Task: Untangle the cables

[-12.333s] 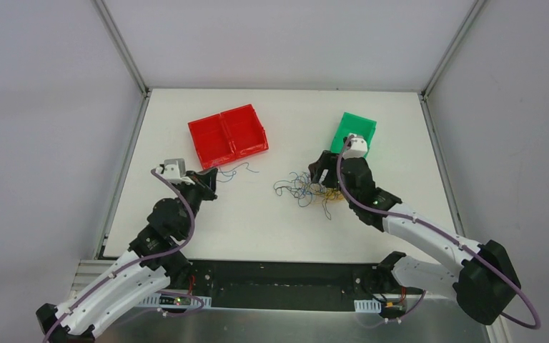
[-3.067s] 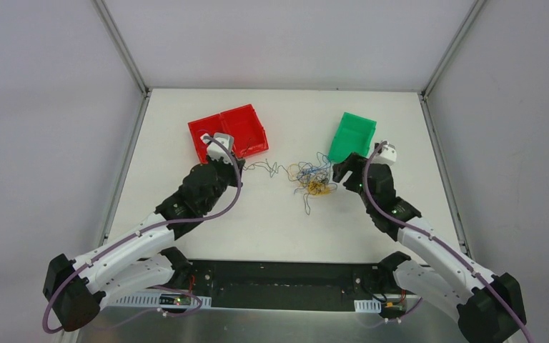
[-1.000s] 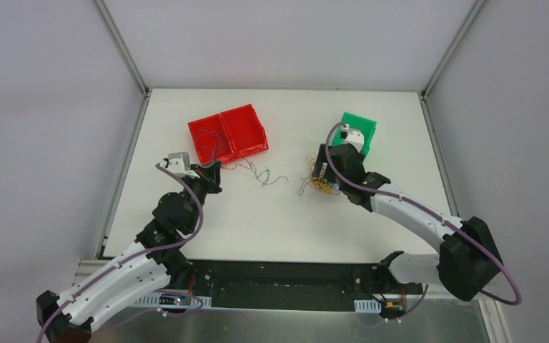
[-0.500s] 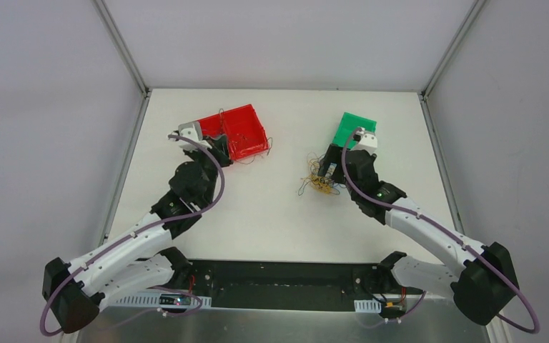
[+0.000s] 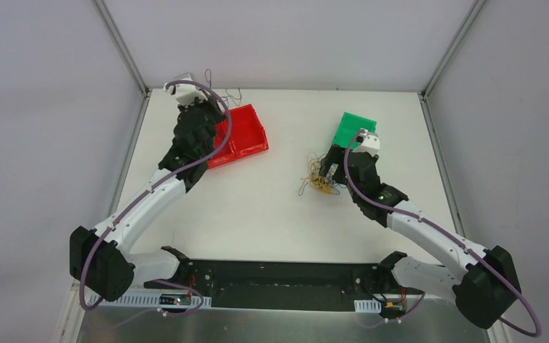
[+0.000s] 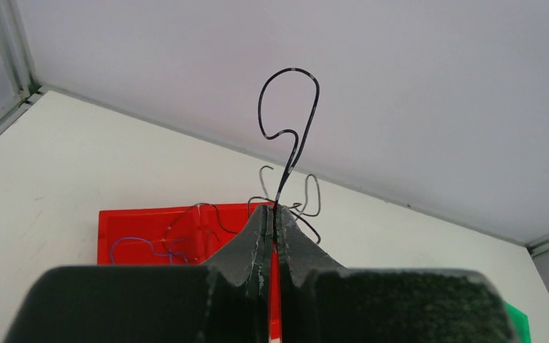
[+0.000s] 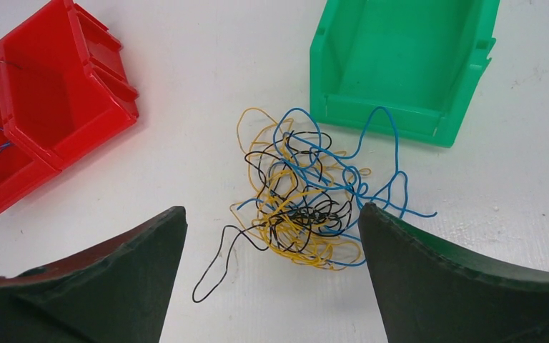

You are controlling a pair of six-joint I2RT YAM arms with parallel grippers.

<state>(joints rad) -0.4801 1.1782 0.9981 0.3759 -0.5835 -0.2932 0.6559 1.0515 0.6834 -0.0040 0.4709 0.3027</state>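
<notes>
On my left, the left gripper (image 6: 271, 223) is raised over the red bin (image 6: 107, 236), with its fingers pressed together on a black wire (image 6: 289, 128). The wire stands up out of the tips in a tall loop. Smaller dark loops sit around the tips, and I cannot tell whether they are the same strand or a second one. A blue wire (image 6: 139, 250) lies in the bin's left compartment. I judge this side to be at the sorting step, with a freed strand ready to be dropped. That calls for lowering the tips over a compartment before opening, because a wire this light and springy could catch on a finger or flick past the rim.

Toward the middle of the table (image 5: 257, 214), the tangle (image 7: 307, 189) of yellow, blue and black wires lies just beside the front wall of the green bin (image 7: 379, 114). One black end (image 7: 214, 271) trails out toward me.

On my right, the right gripper (image 7: 271, 211) hangs above the tangle with its fingers spread wide and nothing between them. Most of the untangling remains to be done. For the next pick I would go for that trailing black end or an outer blue loop, pinch it low and draw it out slowly, so the whole knot does not come along.
</notes>
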